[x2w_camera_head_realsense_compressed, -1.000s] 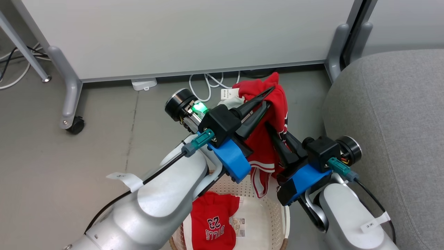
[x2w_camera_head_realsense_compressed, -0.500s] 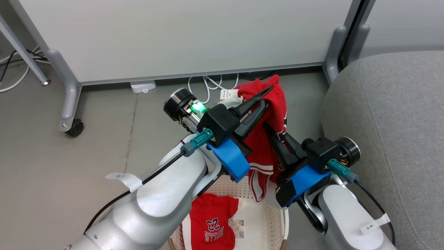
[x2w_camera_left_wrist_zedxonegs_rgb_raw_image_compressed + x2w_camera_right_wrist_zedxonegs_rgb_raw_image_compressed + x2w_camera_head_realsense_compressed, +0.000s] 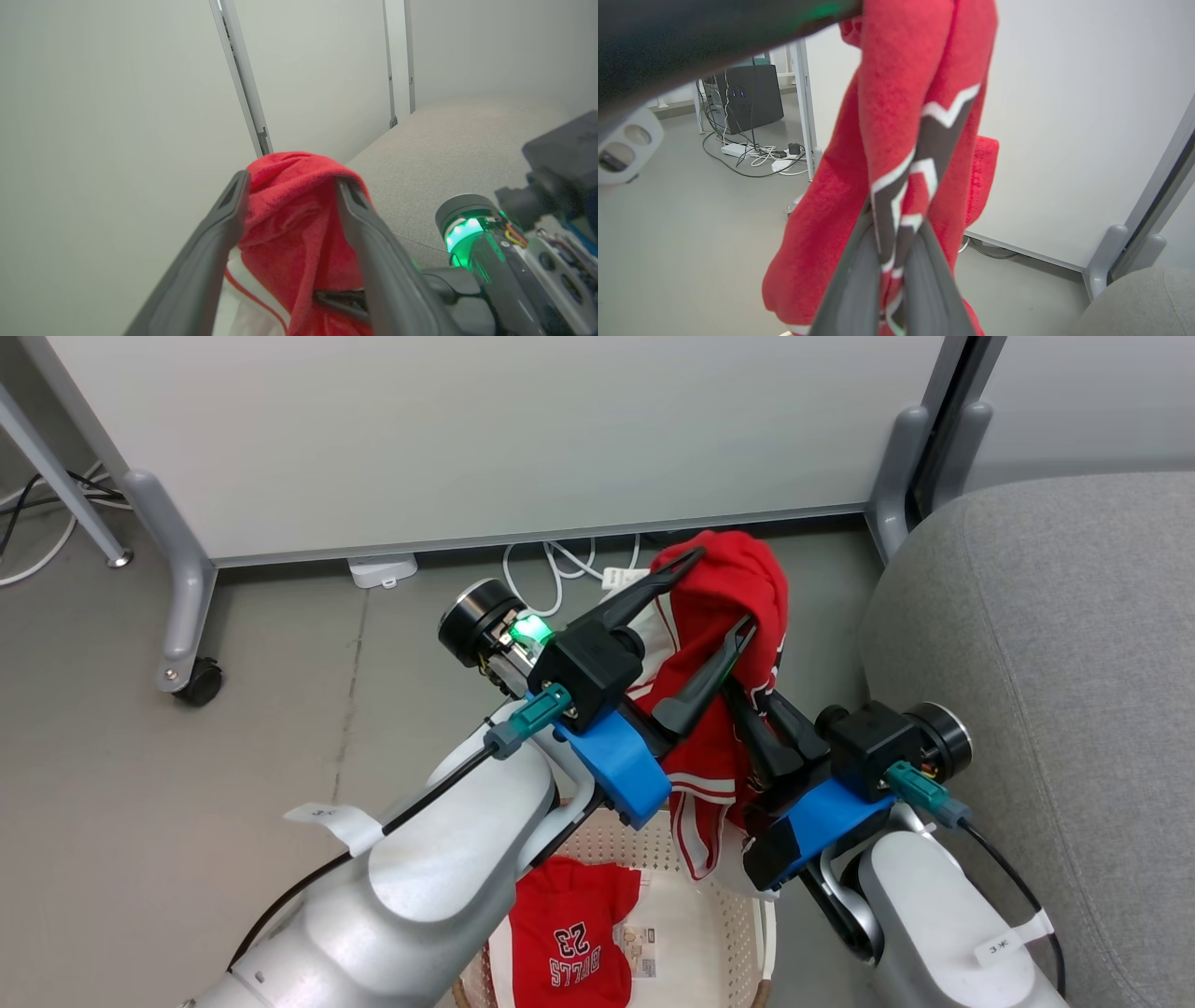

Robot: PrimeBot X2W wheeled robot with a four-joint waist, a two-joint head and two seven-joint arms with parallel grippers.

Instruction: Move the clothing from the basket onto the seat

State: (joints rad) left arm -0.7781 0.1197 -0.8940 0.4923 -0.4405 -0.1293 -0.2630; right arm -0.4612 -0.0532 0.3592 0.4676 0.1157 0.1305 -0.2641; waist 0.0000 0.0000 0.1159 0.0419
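Observation:
A red garment (image 3: 738, 607) of the clothing hangs in the air above the basket (image 3: 714, 896), between the two arms. My left gripper (image 3: 721, 593) is open, and the garment's top fold (image 3: 294, 210) drapes between and over its spread fingers. Lower down, my right gripper (image 3: 747, 705) is shut on the same garment, pinching its black-and-white striped trim (image 3: 896, 196). A red jersey marked "BULLS 23" (image 3: 569, 943) lies inside the cream basket beside a label sticker. The grey seat (image 3: 1055, 663) fills the right side, close to my right arm.
A pale wheeled partition panel (image 3: 485, 439) stands behind the basket, with a caster (image 3: 201, 679) at left and grey feet at right. White cables and a power strip (image 3: 560, 565) lie on the floor under it. Bare grey floor lies to the left.
My left gripper has gone from shut to open, and the red garment's top now drapes loosely across its spread fingers. The right gripper keeps its grip and has barely moved.

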